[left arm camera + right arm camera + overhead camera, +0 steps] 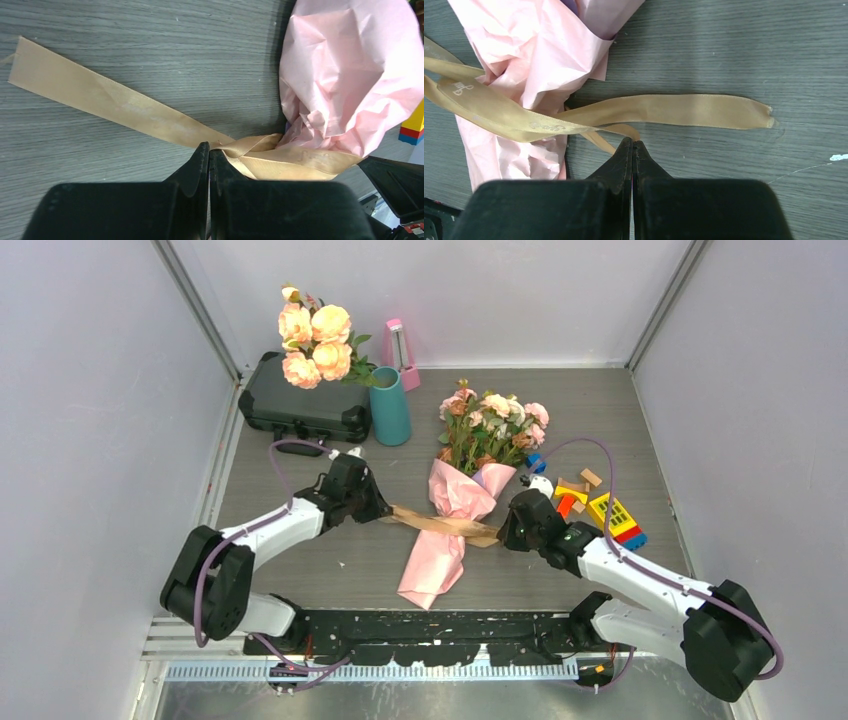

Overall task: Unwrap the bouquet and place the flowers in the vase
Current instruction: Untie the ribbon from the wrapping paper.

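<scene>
Bouquet (470,475) lies flat on the table (330,560), mid-table between the two arms. Flower heads point away from the bases and the paper tail points toward them.

- Wrapping: pink paper (445,540) is on and crinkled, pinched in at the waist. Tan ribbon (440,524) crosses that waist and runs out to both sides.
- Left gripper (385,512): fingers pressed together at the ribbon's left end. The wrist view shows a twisted part of the ribbon caught right at the tips, with a loose tail lying flat on the wood beyond.
- Right gripper (503,533): fingers likewise together at the ribbon's right end. A thin strand appears nipped at the tips, with another free tail lying beside it.
- Knot: loops wrap the paper in the right wrist view. I cannot tell whether the tie is loosened or tight.
- Flowers (495,420): all bunched inside the wrap, none separated.
- Vase (390,406): upright at the back left, well apart from the bouquet, with none of these stems in it.

Progress, as I judge it: early, at the untying step. Nothing is finished yet. Left to do:
- pull the ribbon free
- open and strip the paper
- gather the stems
- carry them across and stand them in the vase
</scene>
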You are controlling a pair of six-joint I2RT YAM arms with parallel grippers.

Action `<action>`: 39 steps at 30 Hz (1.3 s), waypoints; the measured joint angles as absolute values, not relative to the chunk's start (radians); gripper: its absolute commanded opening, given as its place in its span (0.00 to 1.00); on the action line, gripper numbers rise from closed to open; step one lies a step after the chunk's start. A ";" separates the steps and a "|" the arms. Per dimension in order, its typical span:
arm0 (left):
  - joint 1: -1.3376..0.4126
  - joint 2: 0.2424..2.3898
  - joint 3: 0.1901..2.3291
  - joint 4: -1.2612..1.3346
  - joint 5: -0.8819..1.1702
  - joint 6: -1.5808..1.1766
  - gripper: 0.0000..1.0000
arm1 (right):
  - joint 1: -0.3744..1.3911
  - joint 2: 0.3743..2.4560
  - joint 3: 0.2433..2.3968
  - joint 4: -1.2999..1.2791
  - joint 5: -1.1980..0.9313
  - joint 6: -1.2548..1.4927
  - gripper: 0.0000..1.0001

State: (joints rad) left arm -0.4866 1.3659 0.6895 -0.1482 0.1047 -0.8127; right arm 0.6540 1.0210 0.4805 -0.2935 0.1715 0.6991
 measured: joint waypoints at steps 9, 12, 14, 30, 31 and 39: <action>-0.469 1.427 0.711 -0.147 0.158 -0.780 0.38 | 0.650 1.021 0.465 -0.301 0.163 0.714 0.21; -0.469 1.427 0.712 -0.146 0.179 -0.785 0.51 | 0.650 1.011 0.465 -0.303 0.152 0.711 0.33; -0.469 1.421 0.712 -0.148 0.187 -0.785 0.57 | 0.650 0.992 0.465 -0.305 0.144 0.708 0.40; -0.522 1.248 0.538 -0.018 0.232 -0.960 0.64 | 0.648 0.970 0.547 -0.334 0.038 0.552 0.65; -0.536 1.260 0.530 -0.004 0.232 -0.974 0.64 | 0.648 0.984 0.558 -0.330 0.034 0.540 0.65; -0.602 1.353 0.523 0.133 0.226 -1.068 0.62 | 0.648 1.093 0.599 -0.284 -0.014 0.472 0.66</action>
